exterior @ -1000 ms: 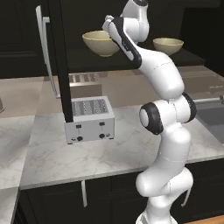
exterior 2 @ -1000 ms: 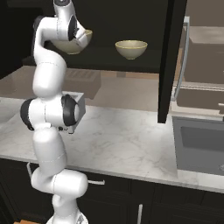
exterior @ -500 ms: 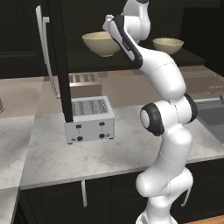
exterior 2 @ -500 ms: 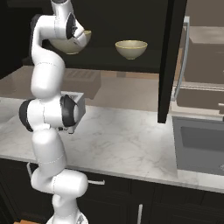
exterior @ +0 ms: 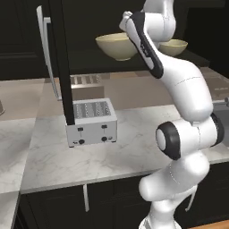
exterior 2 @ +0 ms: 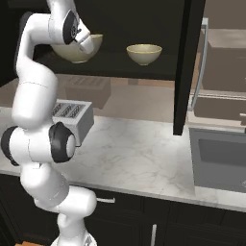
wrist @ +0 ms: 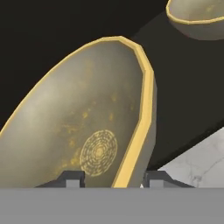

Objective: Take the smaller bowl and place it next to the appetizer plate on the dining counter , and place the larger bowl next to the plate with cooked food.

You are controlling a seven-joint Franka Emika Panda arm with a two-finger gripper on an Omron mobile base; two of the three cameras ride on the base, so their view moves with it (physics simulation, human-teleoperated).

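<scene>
Where tool (wrist: 113, 178) straddles rim — larger bowl (wrist: 83, 131), fingers either side

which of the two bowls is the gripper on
The larger bowl, the one above the toaster. The gripper has one finger on each side of its rim. The smaller bowl sits apart, untouched, farther along the cabinet shelf.

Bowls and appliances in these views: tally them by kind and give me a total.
Bowls: 2, the larger bowl with its rim between the hand's fingertips and the smaller bowl on the shelf.
Toasters: 1, the toaster on the marble counter.
Total: 3
</scene>
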